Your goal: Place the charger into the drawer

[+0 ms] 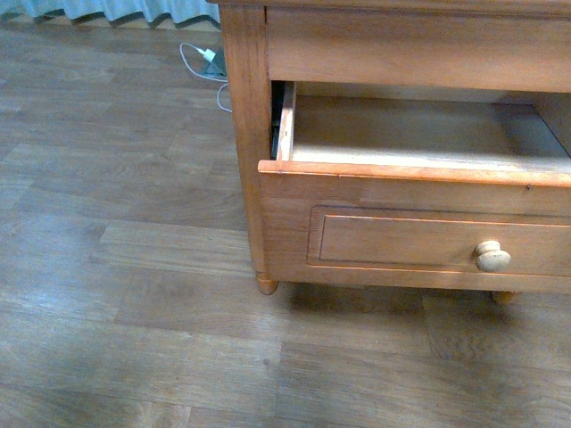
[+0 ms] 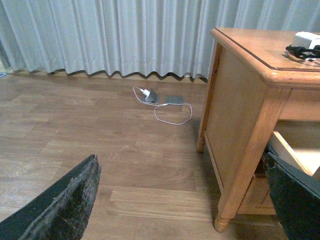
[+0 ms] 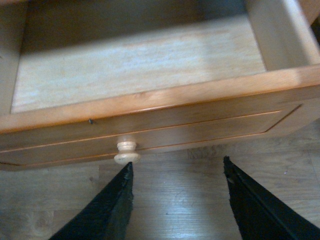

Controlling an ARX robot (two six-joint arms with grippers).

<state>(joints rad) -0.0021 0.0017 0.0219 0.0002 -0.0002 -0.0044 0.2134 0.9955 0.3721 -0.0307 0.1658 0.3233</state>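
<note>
The right hand is nearest the lens in its own wrist view, its 2 black fingers spread wide with bare floor showing between them. It hangs just in front of the drawer, and the tip of 1 finger sits just below the round pale knob without clearly touching it. The drawer is pulled out of the cabinet, and its pale wooden bottom and side walls show from above. In the front view the drawer juts from the orange-brown cabinet toward the camera, with the knob on its recessed panel front. A plain wooden front sits closed above it. Neither arm shows in that view. The left hand is also wide, its 2 dark fingers far apart. It hangs over the floor off the cabinet's side, and 1 finger overlaps the corner of the drawer. The charger lies on the cabinet's top near the front edge, a small black shape partly cut off by the frame, just beside a white block. It is outside the drawer and well apart from both hands. On the floor near the grey curtain lies a white plug with a looping white cable.
</note>
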